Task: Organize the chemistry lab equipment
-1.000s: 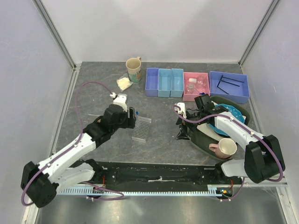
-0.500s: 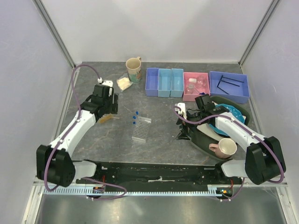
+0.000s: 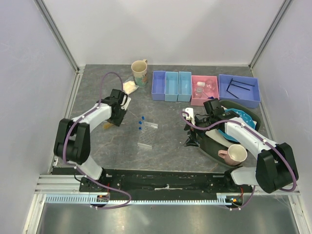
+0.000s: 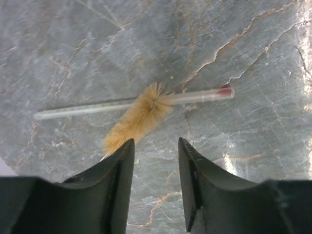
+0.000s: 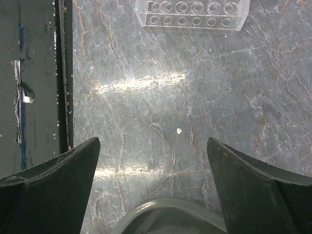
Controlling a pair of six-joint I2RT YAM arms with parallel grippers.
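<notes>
A tan bristle brush lies across a thin glass rod with a red tip on the grey table. My left gripper hovers just short of them, open, with only bare table between its jaws. From above, the left gripper is beside the brush. The clear tube rack sits mid-table with three blue-capped tubes at one end. My right gripper is wide open over bare table, the rack ahead of it. The powder bag lies at the back left.
A cream mug stands at the back. Blue bins, a pink bin holding a small flask, and a blue bin with black wire pieces line the back. A dark tray at right holds a blue plate and pink mug.
My left arm left the tube rack, swung out to the back left, then came in over the brush; its jaws have narrowed a lot. The right arm has not moved.
</notes>
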